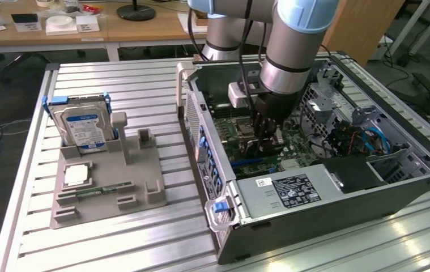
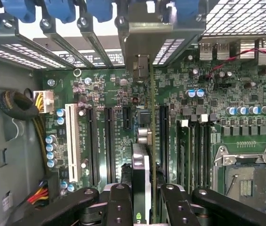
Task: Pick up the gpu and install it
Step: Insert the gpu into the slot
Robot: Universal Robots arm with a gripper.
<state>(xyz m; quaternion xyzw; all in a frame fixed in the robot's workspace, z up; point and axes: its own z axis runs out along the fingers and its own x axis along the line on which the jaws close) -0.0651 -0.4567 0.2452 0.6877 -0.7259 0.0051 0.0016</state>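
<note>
Clamped on the gpu (image 2: 141, 188), my pincer (image 2: 144, 200) hangs inside the open computer case (image 1: 396, 192) at centre frame of the exterior view, holding the card edge-on just above the motherboard (image 2: 114, 94). At left frame, the hard drive (image 1: 84, 129) stands upright in the grey holder (image 1: 145, 187).

labels present – hard drive (image 1: 84, 129), power supply (image 1: 294, 191) – print illegible

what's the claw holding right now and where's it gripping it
The claw holds the gpu edge-on, clamped across its flat faces at the upper edge, above the motherboard.
</note>
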